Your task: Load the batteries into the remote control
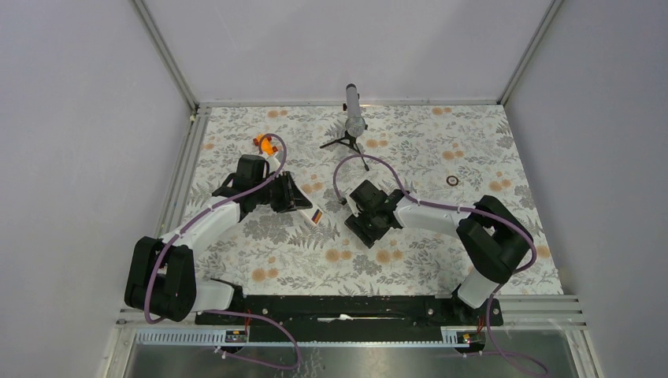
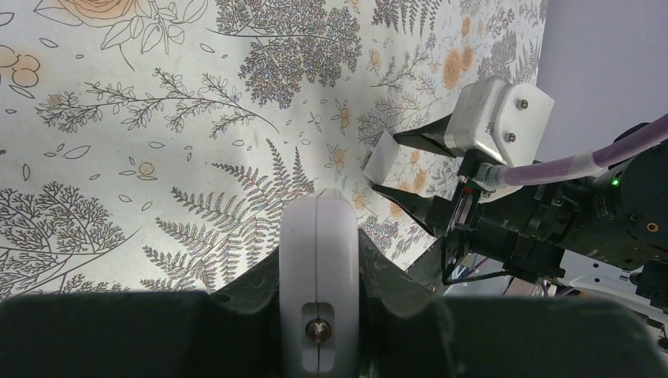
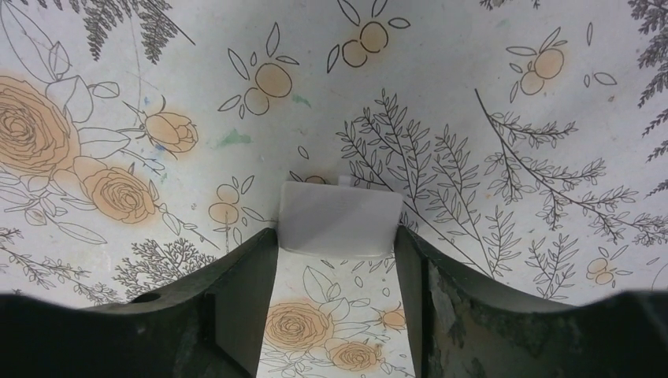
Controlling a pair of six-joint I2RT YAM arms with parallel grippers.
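Note:
My left gripper (image 1: pixel 293 197) is shut on the white remote control (image 1: pixel 304 207), gripping it by its front and back faces; in the left wrist view the remote (image 2: pixel 319 236) is seen end-on between the jaws. A small orange and dark patch (image 1: pixel 317 215), apparently the batteries, shows at the remote's free end. A short way to the right, my right gripper (image 1: pixel 354 206) holds a small flat white cover (image 3: pixel 340 216) between its fingertips, just above the floral tablecloth. The left wrist view also shows that cover (image 2: pixel 386 154) pinched in the right gripper (image 2: pixel 391 164).
A chunky orange toy piece (image 1: pixel 268 143) lies at the back left. A small tripod with a grey cylinder (image 1: pixel 354 118) stands at the back centre. A black ring (image 1: pixel 452 179) lies at the right. Walls enclose the table.

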